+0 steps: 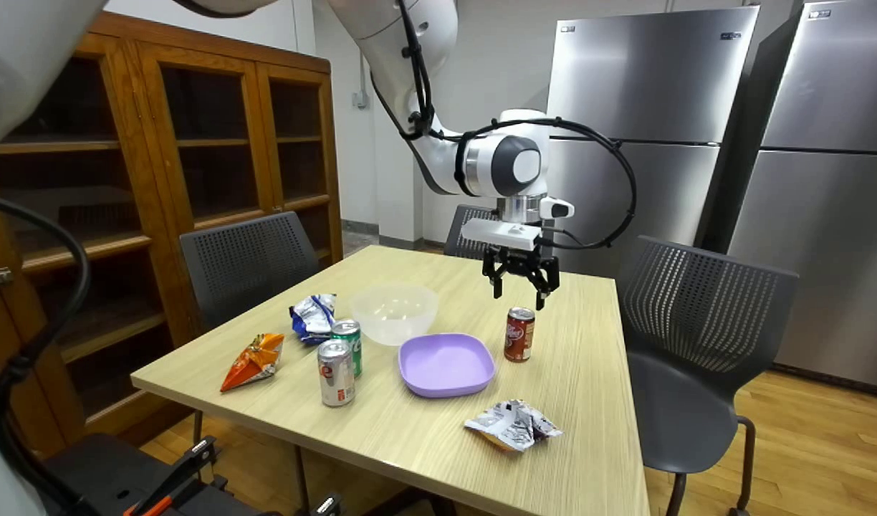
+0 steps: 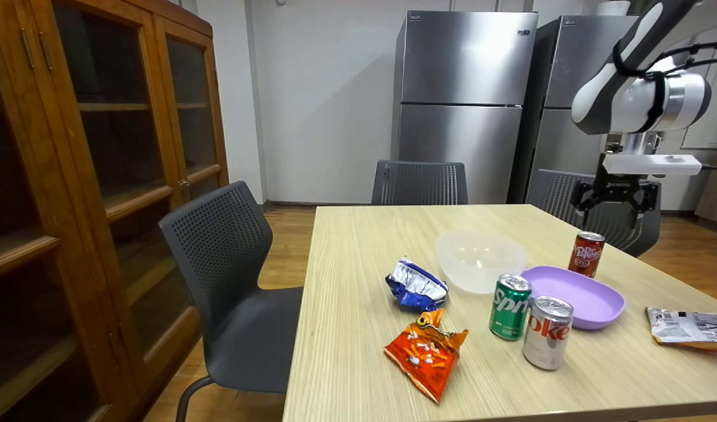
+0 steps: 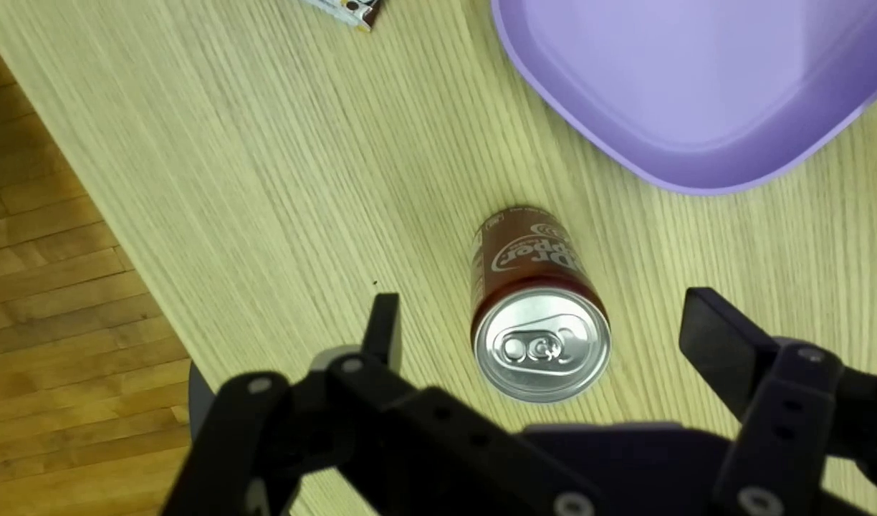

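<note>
Your pincer [image 1: 519, 298] hangs spread and unloaded above the Dr Pepper can [image 3: 540, 304], upright near the purple dish [image 3: 696, 168]. Only the wrist view shows you its pull tab [image 3: 530, 348] clearly; the green can [image 2: 510, 308] beside the silver can [image 2: 548, 334] appears only in both exterior views. Refrigerators [image 1: 646, 79] and a wooden cabinet [image 1: 148, 122] stand beyond the pale, grained table [image 1: 582, 373].

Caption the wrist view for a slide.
Open black end effector above a cylindrical maroon metal can, near a rounded purple dish.

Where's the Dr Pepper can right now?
In an exterior view, the Dr Pepper can stands upright to the right of the purple plate, below the open gripper.
</note>
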`<state>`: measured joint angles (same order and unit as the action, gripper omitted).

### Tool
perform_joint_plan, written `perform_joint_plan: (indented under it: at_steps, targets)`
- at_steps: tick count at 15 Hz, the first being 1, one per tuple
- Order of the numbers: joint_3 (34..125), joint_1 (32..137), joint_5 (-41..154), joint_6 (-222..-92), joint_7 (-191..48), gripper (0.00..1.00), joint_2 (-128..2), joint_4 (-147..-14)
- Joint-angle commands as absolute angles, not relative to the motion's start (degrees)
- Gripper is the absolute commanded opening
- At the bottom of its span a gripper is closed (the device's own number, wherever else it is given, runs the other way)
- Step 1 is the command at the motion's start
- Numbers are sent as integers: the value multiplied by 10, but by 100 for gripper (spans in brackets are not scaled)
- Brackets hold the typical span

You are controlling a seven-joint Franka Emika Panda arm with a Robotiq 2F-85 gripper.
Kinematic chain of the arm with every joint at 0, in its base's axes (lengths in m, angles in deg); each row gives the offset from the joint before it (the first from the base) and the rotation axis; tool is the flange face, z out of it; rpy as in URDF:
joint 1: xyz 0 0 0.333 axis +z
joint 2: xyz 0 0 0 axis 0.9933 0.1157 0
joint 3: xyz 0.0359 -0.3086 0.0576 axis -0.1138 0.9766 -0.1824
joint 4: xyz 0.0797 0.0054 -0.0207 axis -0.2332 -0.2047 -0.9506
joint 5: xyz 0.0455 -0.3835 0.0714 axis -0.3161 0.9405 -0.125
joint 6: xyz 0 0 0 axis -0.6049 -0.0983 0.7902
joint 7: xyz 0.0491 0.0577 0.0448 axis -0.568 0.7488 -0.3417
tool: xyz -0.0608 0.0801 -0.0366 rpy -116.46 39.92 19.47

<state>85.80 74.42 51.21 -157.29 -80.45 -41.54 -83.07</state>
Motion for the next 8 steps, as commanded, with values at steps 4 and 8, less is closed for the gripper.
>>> perform_joint_plan:
  at_steps: [4,8]
  targets:
    - [843,726,515,-1503,-771,100,-348,-726]
    - [843,724,516,-1480,-764,100,-316,-687]
